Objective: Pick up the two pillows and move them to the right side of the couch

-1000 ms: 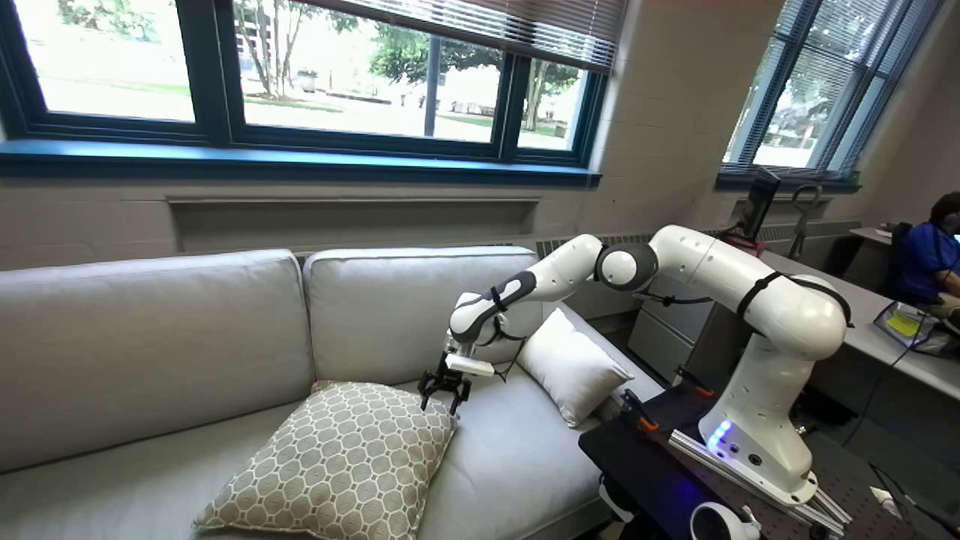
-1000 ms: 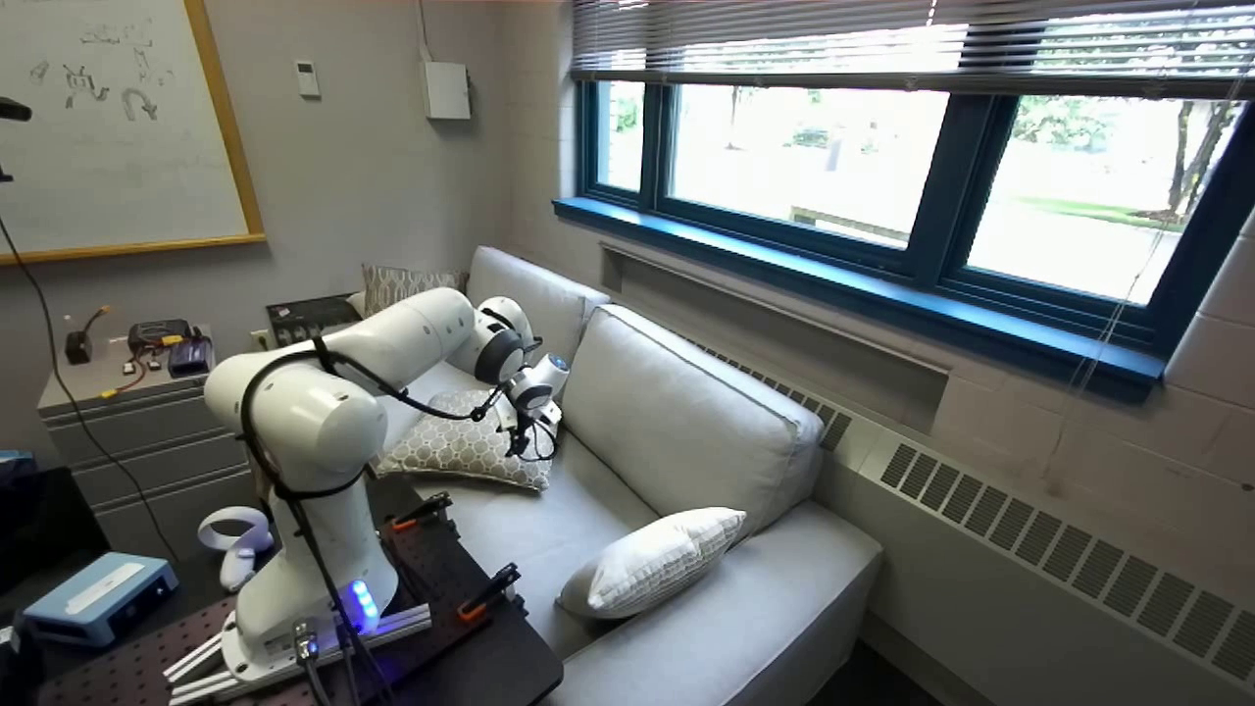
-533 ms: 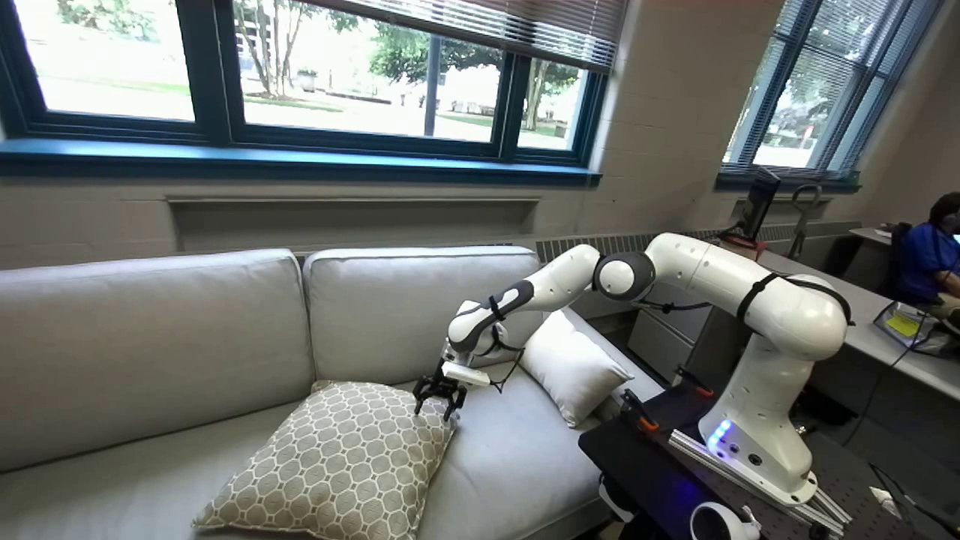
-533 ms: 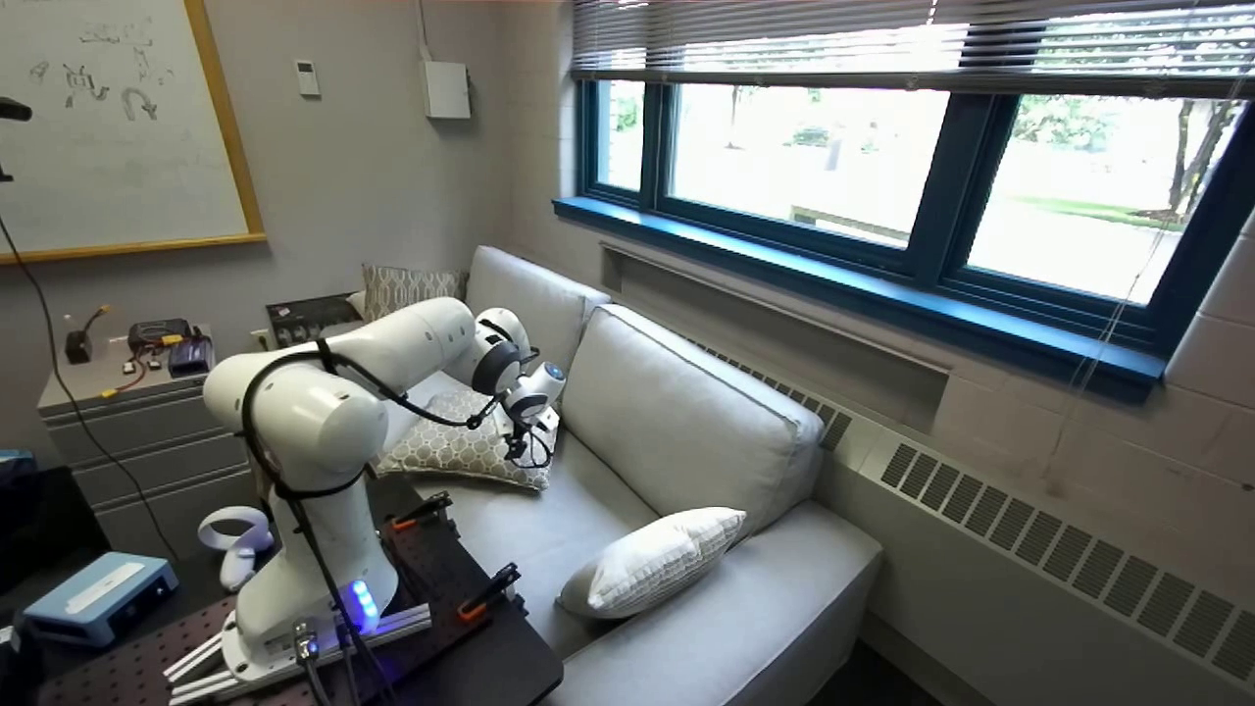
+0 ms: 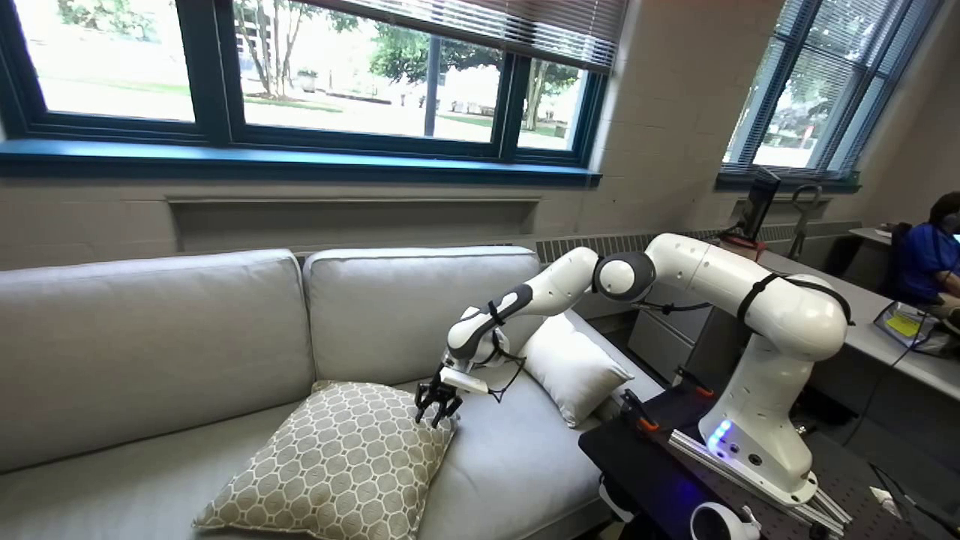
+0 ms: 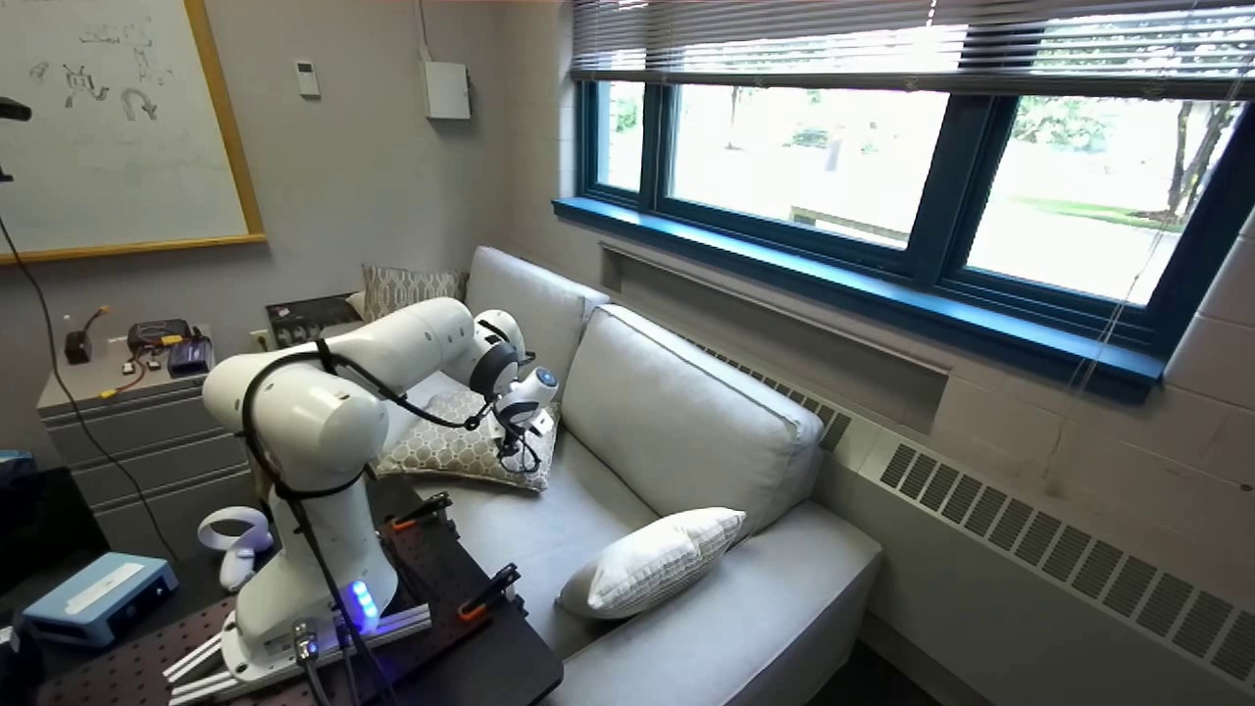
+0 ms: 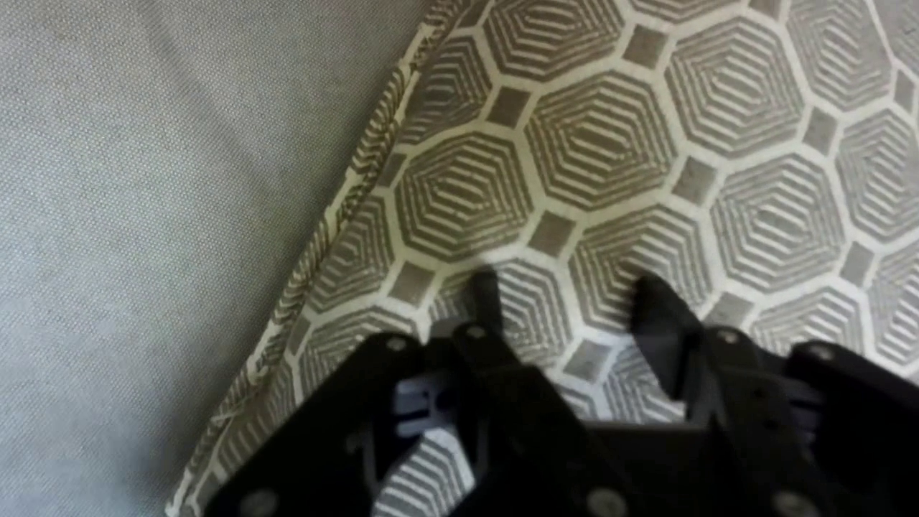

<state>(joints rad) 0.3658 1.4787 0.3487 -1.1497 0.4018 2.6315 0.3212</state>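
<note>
Pillow, big and tan, lies on the couch. It looks soft and light, so it should squash, not break. In an exterior view, its two o'clock corner seems good to pinch. The end effector is right there, its tips apart. Farther out, also at two o'clock, sits a small white pillow.

The arm masked part of the tan pillow, the couch ran off-frame, the gripper showed blurred!
</note>
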